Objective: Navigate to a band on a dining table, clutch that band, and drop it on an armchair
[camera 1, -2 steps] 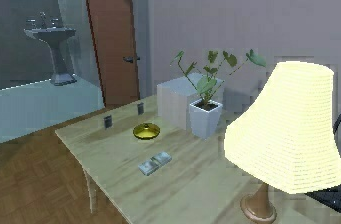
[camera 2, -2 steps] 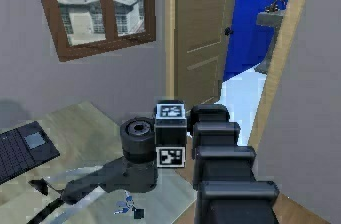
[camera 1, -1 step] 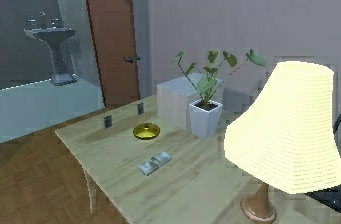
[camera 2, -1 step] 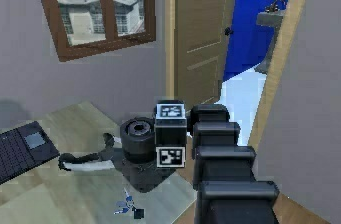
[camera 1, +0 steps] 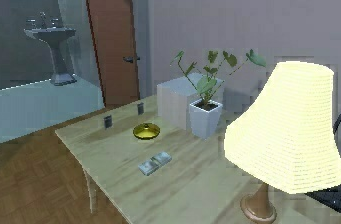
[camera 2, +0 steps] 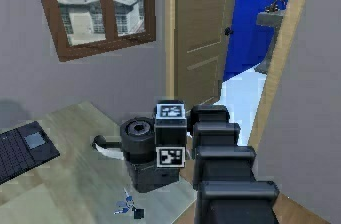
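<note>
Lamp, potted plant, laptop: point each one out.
lamp (camera 1: 283, 125), forward view, middle of the pale shade
potted plant (camera 1: 205, 118), forward view, front of the white pot
laptop (camera 2: 11, 154), arm side view, on the keyboard

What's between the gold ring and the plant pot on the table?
Nothing: bare tabletop between gold ring and plant pot, forward view.

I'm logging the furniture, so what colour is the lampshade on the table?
Pale creamy yellow; the lampshade shows best in the forward view.
</note>
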Available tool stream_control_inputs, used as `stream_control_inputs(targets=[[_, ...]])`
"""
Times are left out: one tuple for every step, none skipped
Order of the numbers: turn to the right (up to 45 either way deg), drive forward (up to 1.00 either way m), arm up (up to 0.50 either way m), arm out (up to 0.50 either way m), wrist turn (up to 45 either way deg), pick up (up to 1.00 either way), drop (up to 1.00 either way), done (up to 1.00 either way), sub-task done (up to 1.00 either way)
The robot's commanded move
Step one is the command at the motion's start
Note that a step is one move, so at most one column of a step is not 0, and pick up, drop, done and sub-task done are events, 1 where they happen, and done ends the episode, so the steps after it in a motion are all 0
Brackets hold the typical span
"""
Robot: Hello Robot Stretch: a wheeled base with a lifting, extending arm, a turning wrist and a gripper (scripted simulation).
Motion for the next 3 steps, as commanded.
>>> stream_control_inputs(targets=[[0.0, 0.00, -0.30, 0.00, 0.0, 0.00, 0.00, 0.00, 0.00], [0.0, 0.00, 0.00, 0.00, 0.0, 1.00, 0.00, 0.00, 0.00], [0.0, 0.00, 0.10, 0.00, 0.0, 0.00, 0.00, 0.00, 0.00]])
